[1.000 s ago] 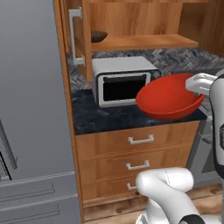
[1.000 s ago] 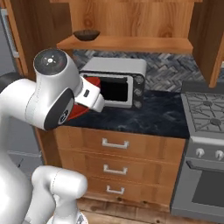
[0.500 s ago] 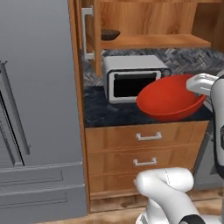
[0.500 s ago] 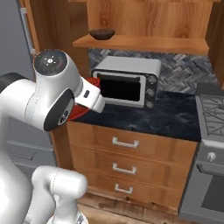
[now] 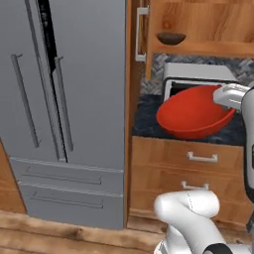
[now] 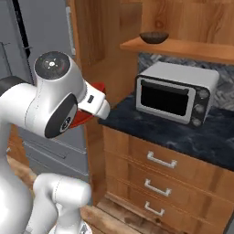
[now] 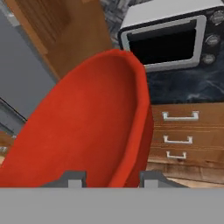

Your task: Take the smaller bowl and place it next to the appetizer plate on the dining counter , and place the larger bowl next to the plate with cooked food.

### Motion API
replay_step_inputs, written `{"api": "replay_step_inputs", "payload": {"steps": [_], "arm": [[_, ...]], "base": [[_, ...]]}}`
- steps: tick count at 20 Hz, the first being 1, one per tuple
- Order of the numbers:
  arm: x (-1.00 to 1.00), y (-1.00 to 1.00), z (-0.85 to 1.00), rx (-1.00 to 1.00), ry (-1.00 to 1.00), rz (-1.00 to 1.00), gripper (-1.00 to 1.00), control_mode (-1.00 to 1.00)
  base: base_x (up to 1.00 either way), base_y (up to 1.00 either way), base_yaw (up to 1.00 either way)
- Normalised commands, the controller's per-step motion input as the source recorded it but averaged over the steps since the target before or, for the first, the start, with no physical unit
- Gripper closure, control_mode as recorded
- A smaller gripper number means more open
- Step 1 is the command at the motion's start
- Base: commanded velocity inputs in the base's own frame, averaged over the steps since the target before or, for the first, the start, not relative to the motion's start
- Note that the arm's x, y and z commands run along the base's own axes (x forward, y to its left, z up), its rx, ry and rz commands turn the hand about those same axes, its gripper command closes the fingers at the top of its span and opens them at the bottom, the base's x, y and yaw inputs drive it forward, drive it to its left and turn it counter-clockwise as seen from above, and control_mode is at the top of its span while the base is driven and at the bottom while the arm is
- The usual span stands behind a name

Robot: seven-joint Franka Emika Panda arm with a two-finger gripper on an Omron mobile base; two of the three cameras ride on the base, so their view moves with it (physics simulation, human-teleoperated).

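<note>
Carrying the red bowl

Pinching its rim, the gripper (image 7: 111, 178) holds the larger bowl (image 5: 194, 112) mid-right of the left base view, jaws closed either side of the wall (bowl tilted). The smaller bowl (image 6: 154, 37) sits upper-centre on the shelf (image 6: 183, 47) above the toaster oven (image 6: 177, 91).

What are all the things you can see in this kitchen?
red bowl: one, glossy bright red, held up in the air in front of the counter.
brown bowl: one, dark brown, on the wooden shelf above the toaster oven.
toaster oven: one, silver with a dark door, on the counter.
counter: one, dark marbled top.
drawers: three show, wooden with silver handles, under the counter.
fridge: one, grey, left of the cabinets.
floor: wooden planks.
gripper: one, dark fingertips, closed on the red bowl's rim.
</note>
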Motion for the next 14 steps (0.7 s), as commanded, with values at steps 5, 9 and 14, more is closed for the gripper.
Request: {"api": "replay_step_inputs", "payload": {"steps": [5,9,14], "arm": [[0.0,0.0,0.0,0.0,0.0,0.0,1.0,1.0],[0.0,0.0,0.0,0.0,0.0,0.0,1.0,1.0],[0.0,0.0,0.0,0.0,0.0,0.0,1.0,1.0]], "base": [[-0.47,0.0,0.57],[-0.57,0.0,0.6],[-0.69,0.0,0.59]]}}
